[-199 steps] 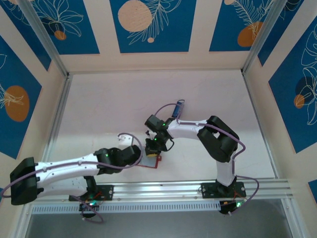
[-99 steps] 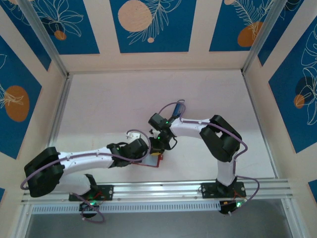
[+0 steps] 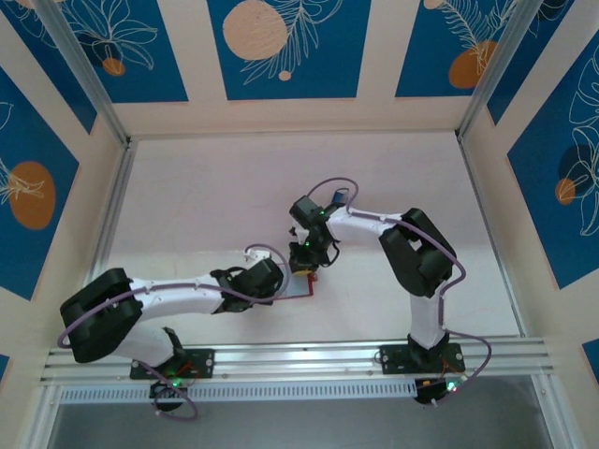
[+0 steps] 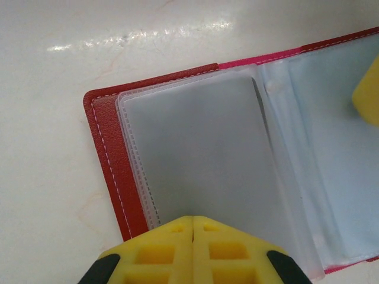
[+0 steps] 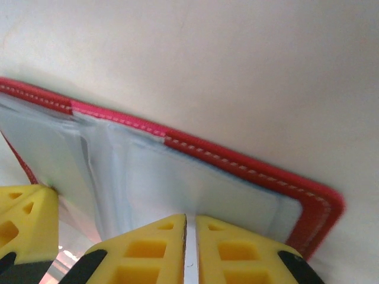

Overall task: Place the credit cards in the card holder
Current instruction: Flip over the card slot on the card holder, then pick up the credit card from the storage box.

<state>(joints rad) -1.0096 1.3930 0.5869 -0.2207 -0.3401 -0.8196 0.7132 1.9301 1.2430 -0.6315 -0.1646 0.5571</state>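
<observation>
The holder (image 4: pixel 124 177), laid open on the counter (image 4: pixel 59 59), is best pinned flat through its clear pocket (image 4: pixel 201 154) by the closed left jaws while the opposite leaf (image 5: pixel 225 177) is worked by the right jaws, set almost together; whether anything is gripped cannot be told.

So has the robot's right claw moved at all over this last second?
Yes. In the top view the right gripper has shifted farther from the metal rail at the near edge, toward the back wall, and slightly to the right.
</observation>
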